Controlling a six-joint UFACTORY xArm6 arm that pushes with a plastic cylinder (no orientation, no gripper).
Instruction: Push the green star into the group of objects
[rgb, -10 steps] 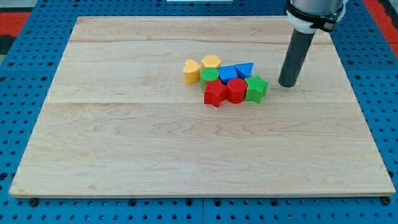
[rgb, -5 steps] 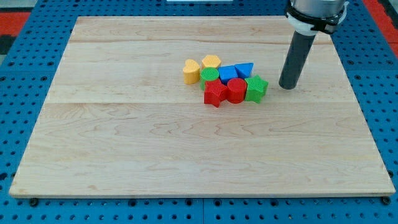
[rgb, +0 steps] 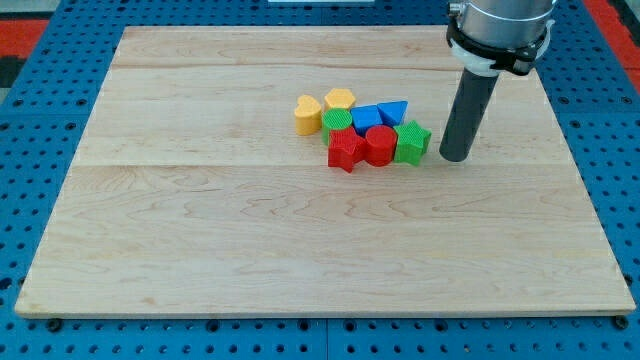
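The green star (rgb: 411, 141) sits at the right end of a tight cluster near the board's middle, touching the red cylinder (rgb: 380, 145). The cluster also holds a red star (rgb: 346, 149), a blue cube (rgb: 368, 118), a blue triangle (rgb: 394, 111), a green block (rgb: 336, 122) and a yellow heart and a yellow hexagon. My tip (rgb: 455, 156) rests on the board just to the right of the green star, a small gap apart from it.
The wooden board (rgb: 300, 250) lies on a blue pegboard surface (rgb: 20, 200). The arm's grey wrist (rgb: 498, 25) hangs over the board's top right.
My tip has moved down the view and slightly left, closer to the green star. The blocks have not moved.
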